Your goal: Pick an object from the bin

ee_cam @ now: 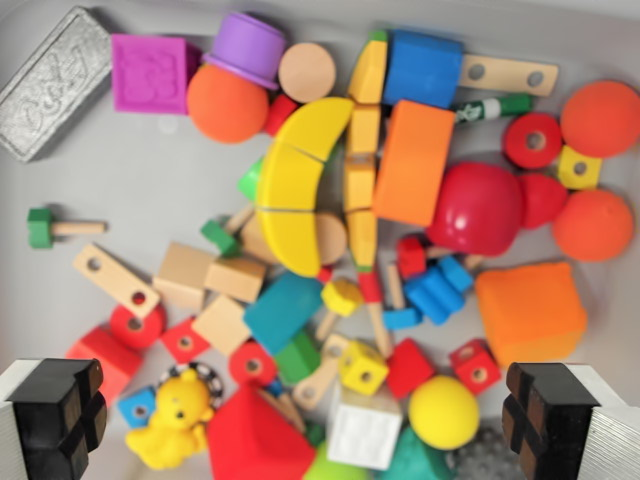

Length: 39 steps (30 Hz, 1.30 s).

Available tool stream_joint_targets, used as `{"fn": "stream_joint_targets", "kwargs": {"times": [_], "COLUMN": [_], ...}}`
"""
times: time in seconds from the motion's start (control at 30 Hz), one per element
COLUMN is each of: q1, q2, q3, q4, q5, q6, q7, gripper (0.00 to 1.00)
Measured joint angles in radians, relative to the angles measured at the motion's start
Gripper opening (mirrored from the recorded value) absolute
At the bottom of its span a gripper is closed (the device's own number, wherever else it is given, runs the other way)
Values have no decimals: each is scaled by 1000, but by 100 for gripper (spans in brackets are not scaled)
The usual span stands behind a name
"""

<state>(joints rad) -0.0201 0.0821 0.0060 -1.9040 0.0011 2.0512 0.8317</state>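
I look straight down into a grey bin (pixel 160 180) filled with toys. A yellow toy banana (pixel 298 185) lies in the middle, with an orange block (pixel 413 162) and a red rounded toy (pixel 478 208) on the wrist view's right of it. Orange balls (pixel 227 104) and a purple cup (pixel 247 48) sit toward the top. A yellow ball (pixel 443 411) and a yellow teddy (pixel 175 418) lie at the bottom. My gripper (pixel 305 415) is open, its black fingertips (pixel 62 415) at the two bottom corners, above the pile and holding nothing.
A grey embossed bar (pixel 52 82) and a purple cube (pixel 152 73) lie at the top left. An orange cube (pixel 530 312) sits low on the right. Bare bin floor shows at the left around a green-headed peg (pixel 60 228).
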Motion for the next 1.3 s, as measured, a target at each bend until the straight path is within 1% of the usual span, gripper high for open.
{"fn": "stream_joint_targets", "kwargs": {"times": [0.33,0.67,1.03,1.3], "q1": [0,2,10,21], "q2": [0,0,-2,-4], "q3": [0,2,5,8], "q4": [-1,-14,-46,-80], "q5": [0,0,0,-3], "q6": [0,8,35,64], "q7": [1,33,102,177], "gripper": [100,100,100,100]}}
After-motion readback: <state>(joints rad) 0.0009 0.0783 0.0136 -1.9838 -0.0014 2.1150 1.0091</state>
